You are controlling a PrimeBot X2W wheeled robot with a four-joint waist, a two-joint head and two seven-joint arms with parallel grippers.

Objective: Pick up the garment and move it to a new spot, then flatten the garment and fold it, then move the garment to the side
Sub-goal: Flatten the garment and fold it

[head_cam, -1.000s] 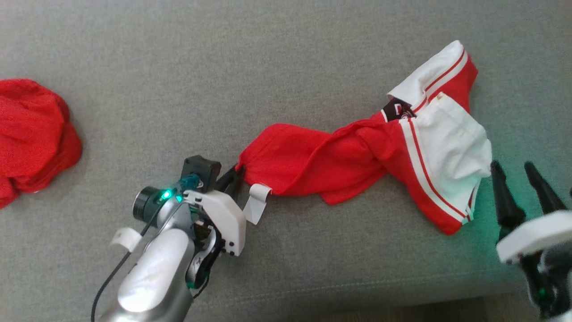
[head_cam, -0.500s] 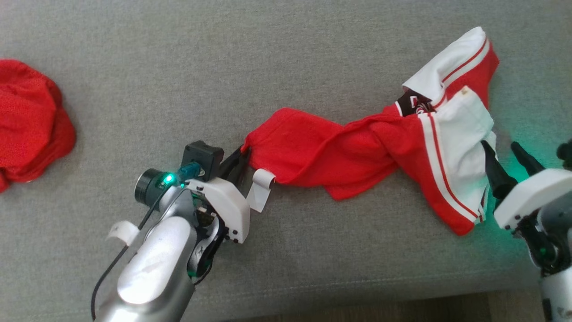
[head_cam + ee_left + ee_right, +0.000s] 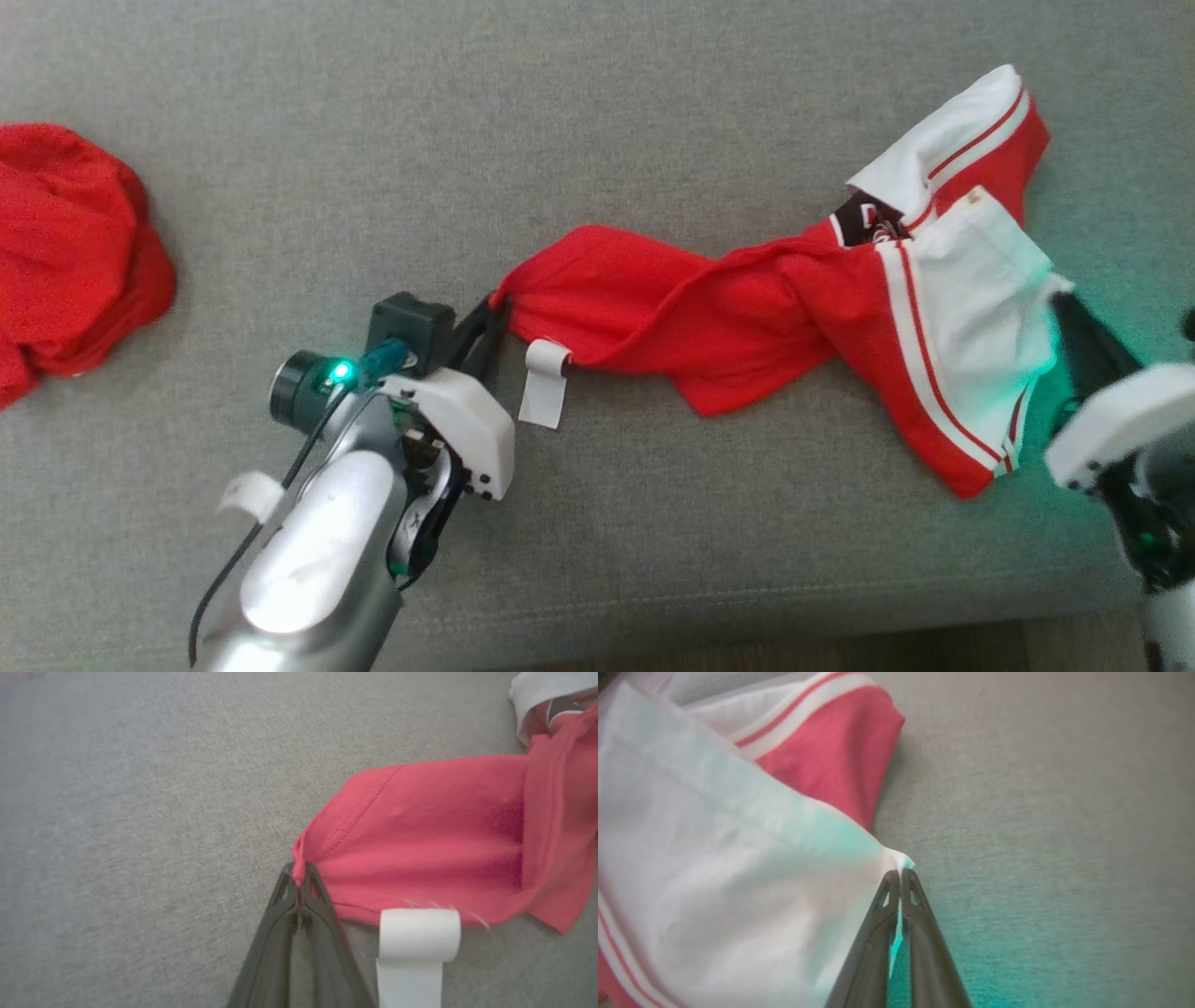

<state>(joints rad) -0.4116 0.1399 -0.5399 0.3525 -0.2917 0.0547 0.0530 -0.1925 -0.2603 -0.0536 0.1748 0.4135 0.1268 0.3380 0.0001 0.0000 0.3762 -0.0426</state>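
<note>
Item: your shirt (image 3: pixel 709 317), red body, white panels edged with red stripes, dark neck label (image 3: pixel 864 222).
Pose: you see it drawn out long, twisted mid-length, not flat.
Place: on the grey cushion (image 3: pixel 560 121), red end left, white end right.
Tag: white tag (image 3: pixel 544 392) curling at the red end.

Likely a home: grey upholstered sofa seat (image 3: pixel 597 112), seamed edge, wooden floor (image 3: pixel 934 658) below.

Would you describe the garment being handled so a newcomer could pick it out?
On the grey fabric surface, look right of centre, where a twisted garment stretches between the left gripper and the right gripper, each shut on an end. Unlike the plain red heap at the far left, it has white panels with red stripes and a white tag by its left end.
</note>
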